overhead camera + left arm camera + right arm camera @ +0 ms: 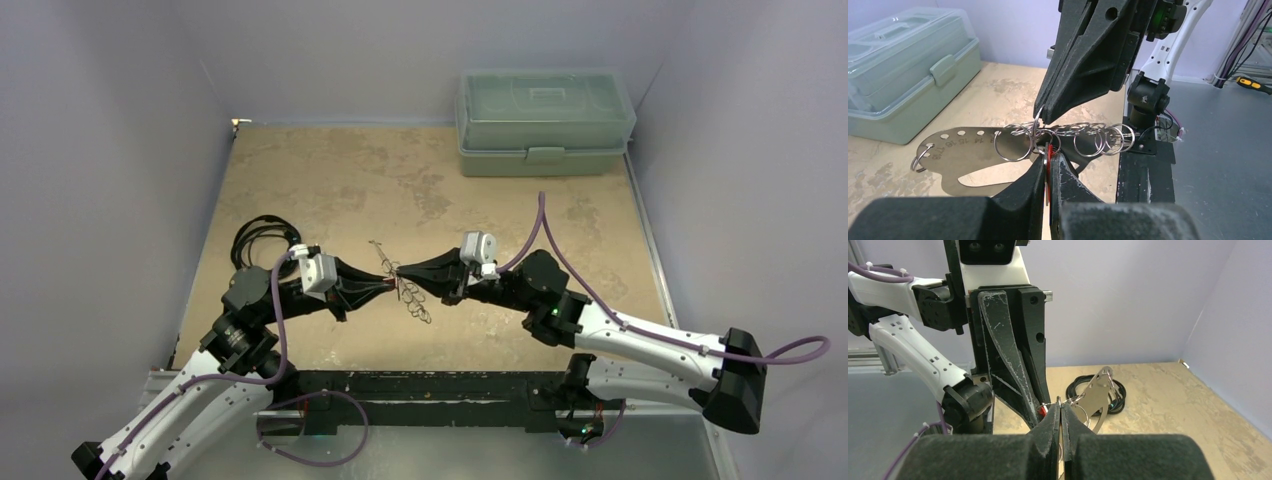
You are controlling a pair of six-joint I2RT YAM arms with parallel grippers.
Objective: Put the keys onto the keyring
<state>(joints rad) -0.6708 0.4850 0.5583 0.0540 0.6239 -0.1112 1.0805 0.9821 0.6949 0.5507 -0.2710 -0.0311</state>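
Soft even light, blurred near foregrounds.

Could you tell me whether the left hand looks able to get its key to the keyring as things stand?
Probably yes: the left hand, shut on the key, sits right at the keyring, which the right hand grips; nothing stands between them.

Right hand (1060, 408) (fingers together) on the keyring (1097, 394)

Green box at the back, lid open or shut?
Shut. The box has its lid seated flush on the base, with the front latch folded down in the top and left wrist views.
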